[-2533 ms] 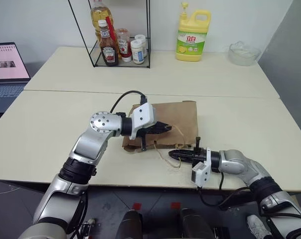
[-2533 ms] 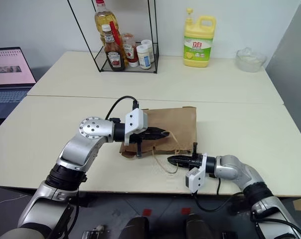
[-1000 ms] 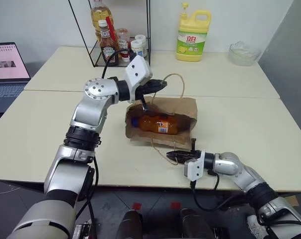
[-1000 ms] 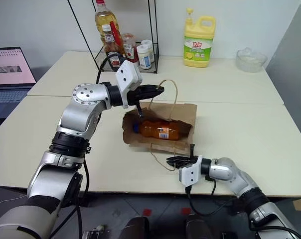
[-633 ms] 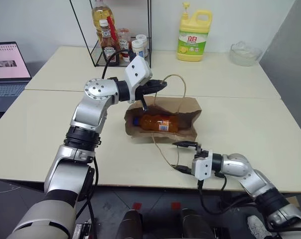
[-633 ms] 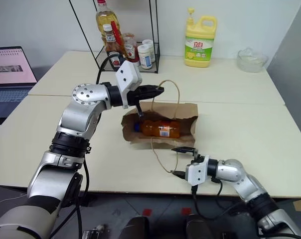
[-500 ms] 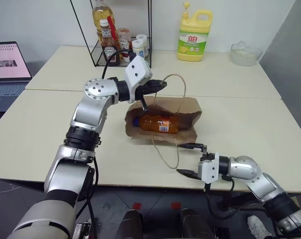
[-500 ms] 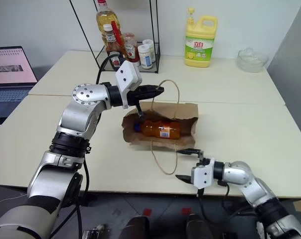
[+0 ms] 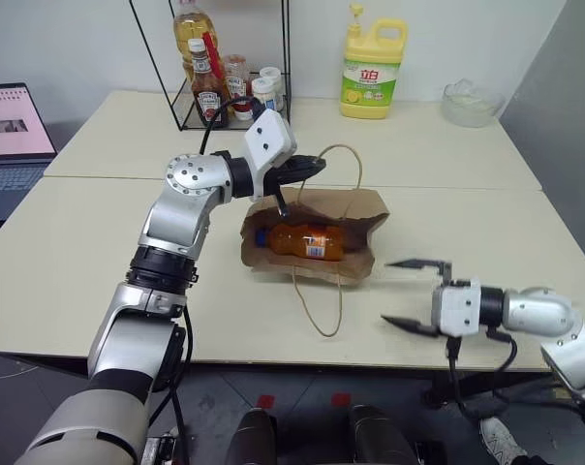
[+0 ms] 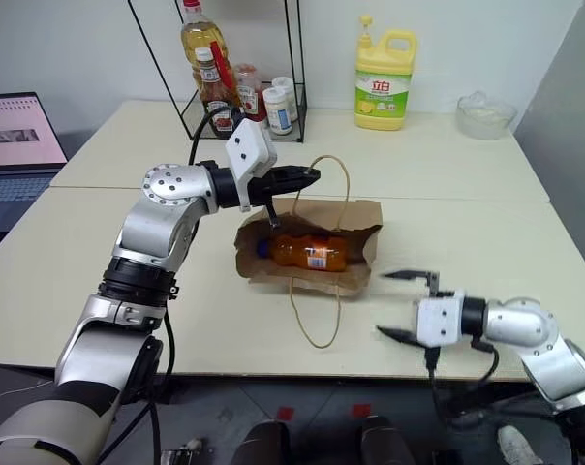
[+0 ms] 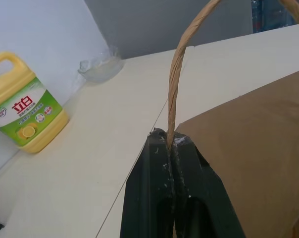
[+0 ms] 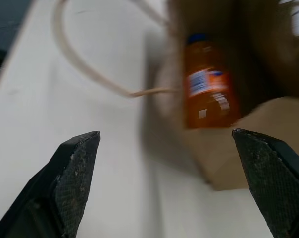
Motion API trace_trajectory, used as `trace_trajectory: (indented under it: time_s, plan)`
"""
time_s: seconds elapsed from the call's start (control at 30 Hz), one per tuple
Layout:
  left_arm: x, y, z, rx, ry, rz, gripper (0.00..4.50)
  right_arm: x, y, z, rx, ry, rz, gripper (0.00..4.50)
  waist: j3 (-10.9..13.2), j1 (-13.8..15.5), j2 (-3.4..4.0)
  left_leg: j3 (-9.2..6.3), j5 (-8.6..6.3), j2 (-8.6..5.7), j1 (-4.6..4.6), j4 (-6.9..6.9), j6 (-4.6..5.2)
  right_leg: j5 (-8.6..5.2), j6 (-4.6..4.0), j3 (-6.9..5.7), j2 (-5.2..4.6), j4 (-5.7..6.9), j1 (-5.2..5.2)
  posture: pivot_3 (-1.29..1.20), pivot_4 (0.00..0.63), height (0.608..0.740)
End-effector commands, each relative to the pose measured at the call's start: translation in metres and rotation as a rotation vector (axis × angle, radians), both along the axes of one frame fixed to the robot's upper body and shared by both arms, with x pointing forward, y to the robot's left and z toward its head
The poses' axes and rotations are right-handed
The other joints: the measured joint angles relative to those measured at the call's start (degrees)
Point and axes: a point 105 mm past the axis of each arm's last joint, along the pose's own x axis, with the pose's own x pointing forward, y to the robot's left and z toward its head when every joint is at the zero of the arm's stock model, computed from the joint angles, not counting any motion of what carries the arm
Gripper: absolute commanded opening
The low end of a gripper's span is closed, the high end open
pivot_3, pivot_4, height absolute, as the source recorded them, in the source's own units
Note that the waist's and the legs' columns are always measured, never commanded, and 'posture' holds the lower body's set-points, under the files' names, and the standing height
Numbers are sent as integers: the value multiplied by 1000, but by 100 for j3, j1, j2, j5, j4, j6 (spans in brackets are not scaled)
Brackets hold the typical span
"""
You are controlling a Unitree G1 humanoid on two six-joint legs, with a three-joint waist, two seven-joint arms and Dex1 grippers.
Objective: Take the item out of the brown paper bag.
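Left gripper point(image 9: 312, 167) is pinching the brown paper bag point(image 9: 355, 205) handle open; right gripper point(image 9: 416, 295), jaws apart at the bag's four o'clock, is lining up to reach the orange bottle point(image 9: 302, 240)

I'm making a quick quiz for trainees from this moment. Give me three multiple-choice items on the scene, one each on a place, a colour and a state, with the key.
1. Where is the small orange bottle?
A. lying inside the brown paper bag
B. in the wire rack
C. between the right gripper's fingers

2. What colour is the detergent jug?
A. blue
B. yellow
C. white

3. How is the left gripper?
A. wide open
B. shut on the bottle
C. shut on the bag's upper loop handle

Key: A, the bottle shows through the bag's opened mouth; B, its body is yellow with a green label; C, the left wrist view shows the fingers pinching the twisted handle.
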Motion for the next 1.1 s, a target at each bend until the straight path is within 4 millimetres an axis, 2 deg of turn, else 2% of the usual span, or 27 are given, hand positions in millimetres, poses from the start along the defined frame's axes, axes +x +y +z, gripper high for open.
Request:
trace_trajectory:
  time_s: [0.03,0.17,0.37,0.53,0.83,0.97,1.1]
  plan:
    - [-2,1,16,-28,-55,-9,0,8,23,26,125,35,-76,3556,0,6,0,-1,0,0,-1,-1,0,0,0,-1,0,-1,0,0,150,740]
    - [-2,0,17,-27,-59,-10,0,14,43,27,158,175,-175,2140,0,24,0,-4,1,0,-14,2,-2,0,0,-3,-1,1,-14,0,150,740]
    - [-1,-1,16,-26,-62,-13,0,28,62,26,146,217,-271,31,0,46,0,-4,1,-1,-48,4,-1,1,-1,-4,-2,3,-50,0,150,740]
    - [-1,-4,15,-32,-60,-18,0,48,79,17,57,154,-320,31,0,29,0,-2,1,-1,-48,3,-1,0,-1,-4,-1,6,-56,0,150,740]
    - [-2,-5,15,-32,-63,-23,0,64,93,10,81,196,-406,31,0,17,0,-3,1,-1,-53,1,0,1,-1,-5,-1,8,-62,0,150,740]
    - [-3,-4,14,-29,-62,-21,0,63,89,18,63,134,-413,31,0,16,0,-3,1,-1,-53,1,0,1,-1,-5,-2,7,-63,0,150,740]
    - [-3,-2,14,-26,-62,-18,0,52,83,35,57,85,-389,31,0,15,0,-3,1,-1,-55,1,0,1,-1,-5,-2,7,-64,0,150,740]
